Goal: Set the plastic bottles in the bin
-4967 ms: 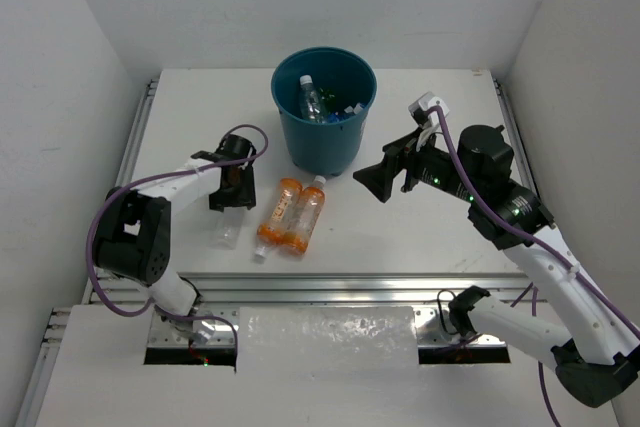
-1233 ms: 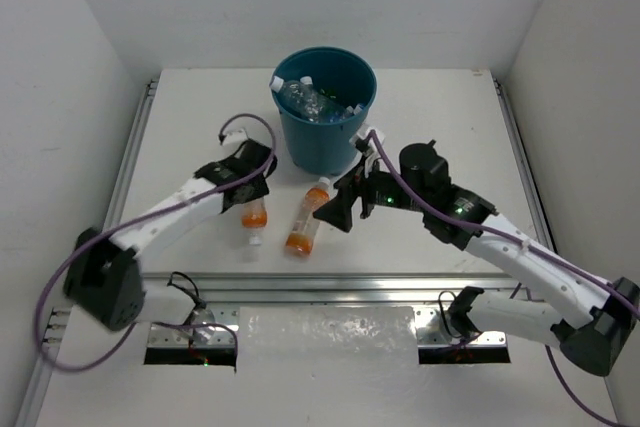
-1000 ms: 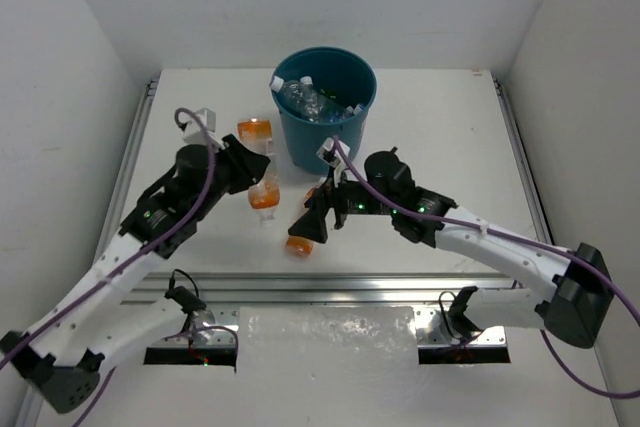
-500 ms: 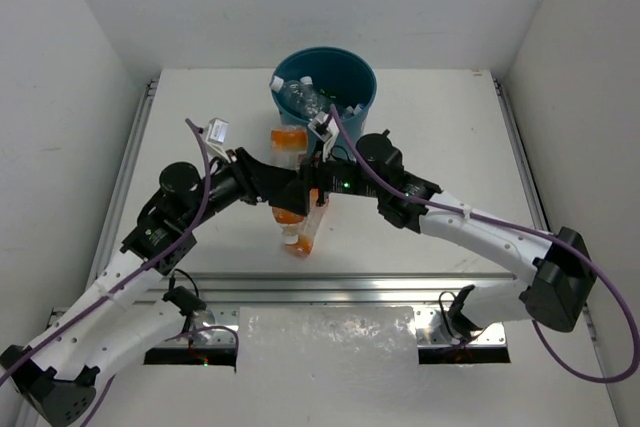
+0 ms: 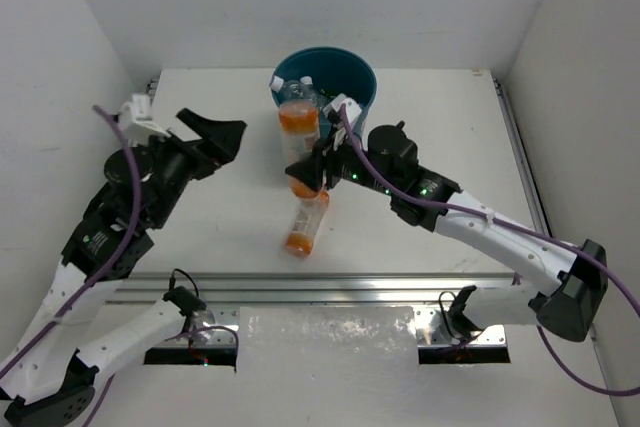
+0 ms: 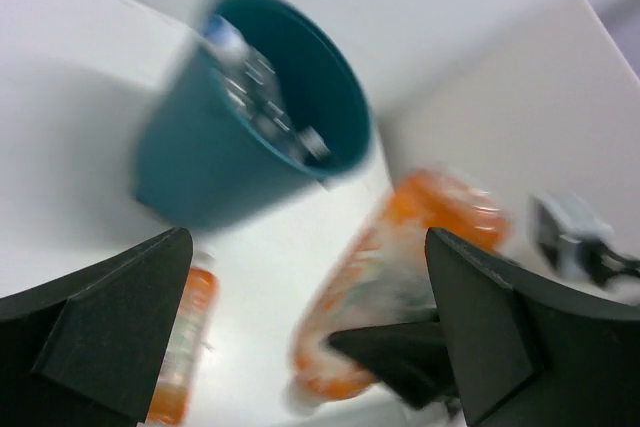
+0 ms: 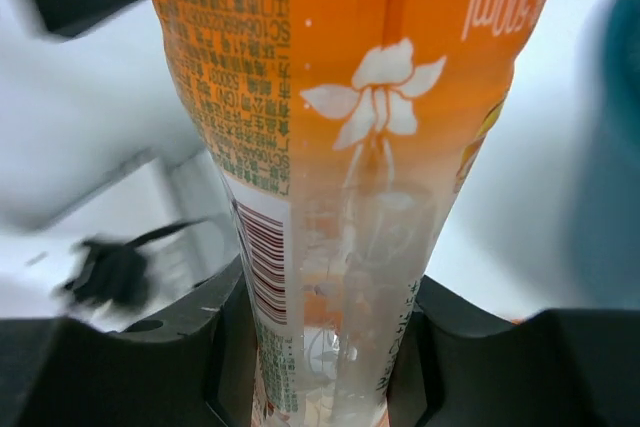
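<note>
My right gripper (image 5: 308, 169) is shut on an orange plastic bottle (image 5: 299, 137), held upright just in front of the teal bin (image 5: 362, 77). In the right wrist view the bottle (image 7: 340, 137) fills the gap between both fingers (image 7: 130, 367). A second orange bottle (image 5: 304, 228) lies on the table below it. Several clear bottles (image 5: 300, 93) lie inside the bin. My left gripper (image 5: 218, 135) stands open and empty, off to the left. Its blurred wrist view shows the bin (image 6: 190, 167), the held bottle (image 6: 400, 267) and the lying bottle (image 6: 180, 337).
White walls close the table (image 5: 440, 117) at the back and both sides. A metal rail (image 5: 330, 287) runs along the near edge.
The left gripper let go of the orange bottle and drew back to the left, open. The right gripper closed on that bottle and now holds it near the bin.
</note>
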You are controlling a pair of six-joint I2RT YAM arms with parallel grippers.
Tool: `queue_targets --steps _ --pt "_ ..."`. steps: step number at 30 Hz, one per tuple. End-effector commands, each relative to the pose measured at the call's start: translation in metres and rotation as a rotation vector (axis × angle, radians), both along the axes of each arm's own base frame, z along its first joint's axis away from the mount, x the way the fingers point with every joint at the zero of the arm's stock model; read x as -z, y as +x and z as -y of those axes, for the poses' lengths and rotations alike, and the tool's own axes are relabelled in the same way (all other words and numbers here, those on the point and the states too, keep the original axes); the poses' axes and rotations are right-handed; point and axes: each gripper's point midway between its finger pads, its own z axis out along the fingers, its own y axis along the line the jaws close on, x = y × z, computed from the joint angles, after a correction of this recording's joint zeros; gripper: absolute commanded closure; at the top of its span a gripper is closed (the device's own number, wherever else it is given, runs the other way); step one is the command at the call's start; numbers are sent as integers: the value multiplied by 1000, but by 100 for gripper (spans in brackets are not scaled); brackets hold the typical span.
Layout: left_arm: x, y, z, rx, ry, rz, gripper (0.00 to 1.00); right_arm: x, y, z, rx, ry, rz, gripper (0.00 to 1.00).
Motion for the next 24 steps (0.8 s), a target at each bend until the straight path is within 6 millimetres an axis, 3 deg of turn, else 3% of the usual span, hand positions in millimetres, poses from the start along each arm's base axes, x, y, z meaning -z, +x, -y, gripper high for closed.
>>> queue_targets --steps 1,2,3,4,5,7,11,13,14,15,17,18,23,24 --pt "36 -4 -73 -336 186 -131 0 -67 52 37 254 -25 228 100" --pt "38 -4 -69 -309 189 -130 1 -65 77 50 327 -58 229 100" --pt "43 -3 -64 -288 195 -132 0 -85 90 57 365 -45 243 100" --pt "54 -1 -59 -262 218 -146 0 -91 104 63 390 -42 246 100" --pt "58 1 -52 -227 218 -149 0 -96 131 74 449 -67 252 100" --pt "73 5 -36 -146 259 -161 0 -95 169 82 502 -128 258 98" --pt "92 11 -11 -21 325 -207 0 -89 217 87 562 -180 293 97" --pt "105 16 0 28 347 -219 0 -84 236 90 591 -193 312 91" --pt "109 16 7 64 344 -222 0 -89 244 90 599 -199 337 91" --pt "122 15 11 89 356 -240 0 -67 257 84 591 -242 315 88" --pt "132 17 22 146 361 -242 0 -69 269 83 593 -283 332 31" --pt "144 18 27 170 377 -255 0 -55 278 82 603 -312 313 1" --pt "175 19 49 271 395 -300 0 -71 271 89 615 -313 329 1" --pt "184 23 54 282 403 -310 0 -93 260 95 625 -281 355 1"
